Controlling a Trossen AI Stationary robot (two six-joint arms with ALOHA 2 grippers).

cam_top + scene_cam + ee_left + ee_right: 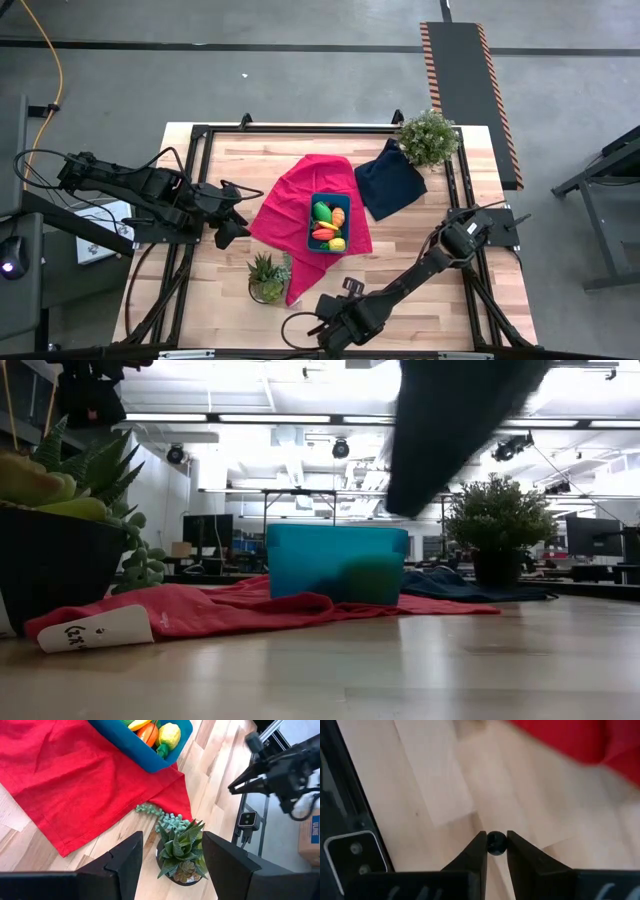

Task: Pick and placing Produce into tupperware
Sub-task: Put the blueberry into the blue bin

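Nearest the low camera, bare wooden table (420, 670) runs to a red cloth (300, 200). On the cloth sits the teal tupperware (329, 222), holding all the produce (328, 226). Left gripper (226, 232) hovers beside it, fingers parted, empty. Right gripper (325, 337), at the table's near edge, is closed, holding a small dark object.

The high view looks straight down from well above, taking in the whole table (400, 250) and the floor around it. The low view sits at table height, looking level across the red cloth (250, 605) into the room. Both share the blue tub (329, 221) — as does the left wrist view, angled down over the cloth. The right wrist view looks down very close on bare wood.
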